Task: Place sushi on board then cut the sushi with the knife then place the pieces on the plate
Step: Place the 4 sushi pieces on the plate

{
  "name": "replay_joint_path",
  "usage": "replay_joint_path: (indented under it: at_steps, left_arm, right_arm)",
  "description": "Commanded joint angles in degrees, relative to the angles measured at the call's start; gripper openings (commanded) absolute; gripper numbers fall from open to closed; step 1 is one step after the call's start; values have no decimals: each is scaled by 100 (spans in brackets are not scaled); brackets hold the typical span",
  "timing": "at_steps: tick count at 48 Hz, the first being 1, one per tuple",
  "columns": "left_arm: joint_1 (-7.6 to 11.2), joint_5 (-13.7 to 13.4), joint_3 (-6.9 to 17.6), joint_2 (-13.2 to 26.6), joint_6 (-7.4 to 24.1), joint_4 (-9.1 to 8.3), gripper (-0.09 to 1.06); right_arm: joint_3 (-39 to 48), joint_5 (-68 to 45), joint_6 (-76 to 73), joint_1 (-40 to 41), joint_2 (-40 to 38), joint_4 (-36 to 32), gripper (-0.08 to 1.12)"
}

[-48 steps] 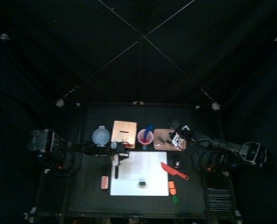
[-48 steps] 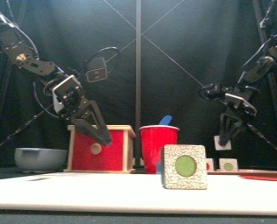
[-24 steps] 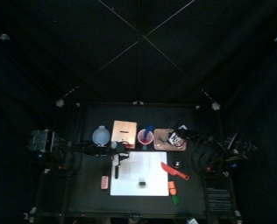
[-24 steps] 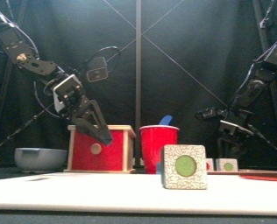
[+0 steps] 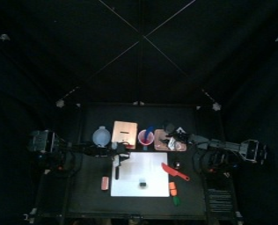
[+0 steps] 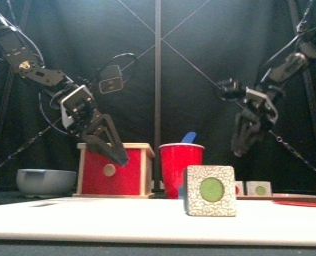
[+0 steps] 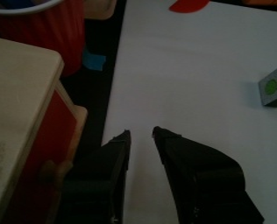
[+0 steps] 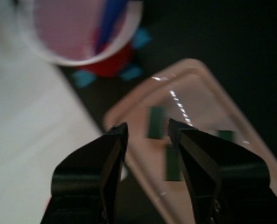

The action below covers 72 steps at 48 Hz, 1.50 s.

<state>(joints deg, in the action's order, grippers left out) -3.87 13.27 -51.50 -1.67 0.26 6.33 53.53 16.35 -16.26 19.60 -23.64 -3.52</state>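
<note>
The bench [image 5: 85, 198] is carrying everything under both arms. The white cutting board [image 5: 139, 167] is lying directly below the left jaws and spreading out ahead of them, giving a flat cutting surface. The wooden box [image 6: 114, 170] is standing just beside the left jaws, at the board's edge. The left arm [image 6: 47, 78] is hanging low there, its jaws parted by only a narrow gap and gripping nothing, probably keeping clear while the other arm works.

The pink tray [image 8: 211, 96] is sitting straight beneath the right jaws. The right arm [image 6: 288, 65] is hovering above it with jaws a little apart and empty. The red cup [image 6: 182, 165], with a blue knife [image 6: 189, 138] standing in it, is just beyond the right jaws next to the tray.

The red knife [image 5: 174, 170] is lying on the board, well ahead of the left jaws. Several dark green sushi pieces [image 8: 174, 162] are resting in the tray under the right jaws, so plating seems partly done. One sushi piece [image 6: 210, 190] is standing alone on the board, well ahead of the left jaws, likely awaiting transfer.
</note>
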Motion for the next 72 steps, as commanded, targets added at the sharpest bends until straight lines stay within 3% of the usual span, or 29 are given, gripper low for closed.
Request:
replay_joint_path:
  at_steps: [1,17,28,39,58,66,72]
  left_arm:
    - [0,26,123,-35,-9,26,70]
    - [-9,26,141,-35,-9,35,70]
    - [-9,26,149,-35,-9,62,70]
    - [-18,26,149,18,9,62,70]
    - [-18,26,167,105,18,62,70]
    - [-18,26,176,105,26,53,70]
    - [-18,26,167,105,26,53,70]
  right_arm:
    - [-246,-70,-18,-949,-158,264,79]
    - [-686,-835,0,-2742,809,1002,79]
    - [-1389,-949,0,-3261,1854,1099,79]
    - [-1934,-606,9,-3410,2584,1046,80]
    - [-2399,-404,53,-3463,3155,1037,80]
    - [-2496,-413,18,-3463,3357,782,76]
    - [-2461,-404,0,-3428,3340,694,64]
